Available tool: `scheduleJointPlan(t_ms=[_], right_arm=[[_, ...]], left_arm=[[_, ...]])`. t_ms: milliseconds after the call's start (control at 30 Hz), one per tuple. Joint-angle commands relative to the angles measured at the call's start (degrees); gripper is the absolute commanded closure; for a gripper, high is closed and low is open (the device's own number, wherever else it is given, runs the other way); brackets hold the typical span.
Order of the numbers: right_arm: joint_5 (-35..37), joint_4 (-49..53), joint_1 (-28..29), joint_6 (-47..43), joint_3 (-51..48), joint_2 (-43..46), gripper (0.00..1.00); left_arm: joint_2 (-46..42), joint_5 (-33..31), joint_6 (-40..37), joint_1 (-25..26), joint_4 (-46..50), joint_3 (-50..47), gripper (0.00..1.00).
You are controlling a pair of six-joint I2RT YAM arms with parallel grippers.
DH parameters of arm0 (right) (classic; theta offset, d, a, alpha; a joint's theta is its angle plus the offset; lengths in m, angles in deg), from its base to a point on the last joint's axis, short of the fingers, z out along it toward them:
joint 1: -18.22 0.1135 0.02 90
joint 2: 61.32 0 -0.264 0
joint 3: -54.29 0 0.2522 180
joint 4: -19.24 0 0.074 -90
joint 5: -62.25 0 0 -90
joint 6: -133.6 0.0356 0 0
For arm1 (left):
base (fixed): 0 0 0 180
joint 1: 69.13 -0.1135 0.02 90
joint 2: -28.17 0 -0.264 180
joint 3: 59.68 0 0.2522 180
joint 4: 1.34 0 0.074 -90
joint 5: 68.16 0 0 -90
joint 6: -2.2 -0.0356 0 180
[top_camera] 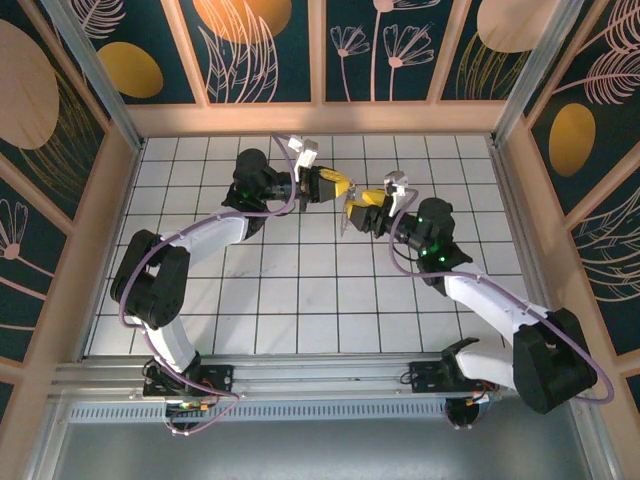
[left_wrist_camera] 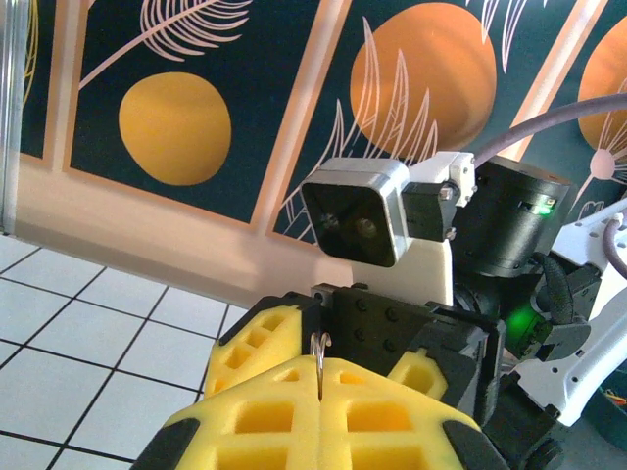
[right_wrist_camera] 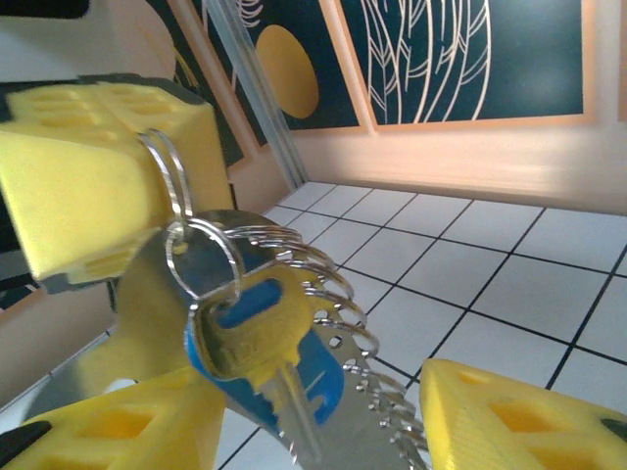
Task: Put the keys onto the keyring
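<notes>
Right wrist view gives us the keyring [right_wrist_camera: 168,184], a thin silver loop clenched in the left gripper [left_wrist_camera: 320,382] at ten o'clock. Below it, toward six o'clock, the keys [right_wrist_camera: 269,367] hang from that loop, yellow head foremost. Our right gripper [top_camera: 352,212] stands released, its yellow fingers [right_wrist_camera: 509,421] spread at five and seven o'clock, either side of the keys.

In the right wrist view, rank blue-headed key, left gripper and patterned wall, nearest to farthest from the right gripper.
1. blue-headed key, low centre, close in front.
2. left gripper, upper left, pinching the wire ring.
3. patterned wall, far behind.
</notes>
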Motion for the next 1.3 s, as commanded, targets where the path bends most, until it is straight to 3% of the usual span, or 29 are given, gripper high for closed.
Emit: scheduleJointPlan(t_ms=[0, 233, 600, 1267], right_arm=[[1.36, -1.48, 0.44, -0.97, 2.82, -1.85, 0.46], [0.45, -1.36, 0.43, -1.46, 4.54, -3.44, 0.53], [-2.94, 3.31, 1.46, -4.56, 4.84, -1.97, 1.0], [-5.15, 9.97, 4.74, -8.71, 9.7, -6.33, 1.0]], left_arm=[[-2.33, 0.32, -0.98, 0.23, -1.28, 0.44, 1.0], [-2.6, 0.18, -1.24, 0.21, -1.2, 0.08, 1.0], [-2.6, -3.03, -1.67, 0.23, -1.11, -0.36, 1.0], [-2.62, -5.42, 3.05, 0.23, -8.19, -1.98, 1.0]])
